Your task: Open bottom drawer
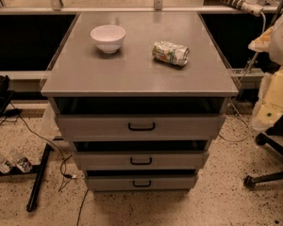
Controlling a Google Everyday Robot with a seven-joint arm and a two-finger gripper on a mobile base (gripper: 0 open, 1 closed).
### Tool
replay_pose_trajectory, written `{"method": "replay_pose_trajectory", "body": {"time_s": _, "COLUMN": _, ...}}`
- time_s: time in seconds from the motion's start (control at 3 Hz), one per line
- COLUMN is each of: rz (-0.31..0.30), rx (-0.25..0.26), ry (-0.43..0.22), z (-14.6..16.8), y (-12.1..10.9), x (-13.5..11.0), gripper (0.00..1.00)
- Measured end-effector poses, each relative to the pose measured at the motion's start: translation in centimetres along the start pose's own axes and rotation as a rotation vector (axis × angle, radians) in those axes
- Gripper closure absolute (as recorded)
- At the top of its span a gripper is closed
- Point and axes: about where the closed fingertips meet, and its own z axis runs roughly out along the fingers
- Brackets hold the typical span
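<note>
bottom drawer waits low, gripper off to the right

the bottom drawer sits lowest in the grey cabinet, near the floor, with its small black handle centred on the front. a dark strip shows above the front, and it does not look pulled out to any real extent. the gripper appears to be the pale shape at the right edge, well apart from the handle and higher than it. it holds nothing that can be seen, and it is open.

to do this well, i judge it should come down in front of the cabinet, meet the handle square, hook or clamp the bar, then pull straight toward the near side. the middle drawer lies just above, so its handle could be taken by mistake.

the floor in front is bare. cables and a black bar lie left, a chair base right. the bowl and can on top are out of the way.
</note>
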Motion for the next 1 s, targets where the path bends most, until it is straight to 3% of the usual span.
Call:
{"method": "replay_pose_trajectory", "body": {"time_s": 0.67, "rz": 0.003, "rx": -0.004, "ry": -0.027, "z": 1.1, "y": 0.3, "x": 0.0, "gripper": 0.0}}
{"method": "replay_pose_trajectory", "body": {"time_s": 1.0, "rz": -0.015, "rx": -0.023, "ry": -0.095, "z": 4.6, "y": 1.5, "x": 0.3, "gripper": 0.0}}
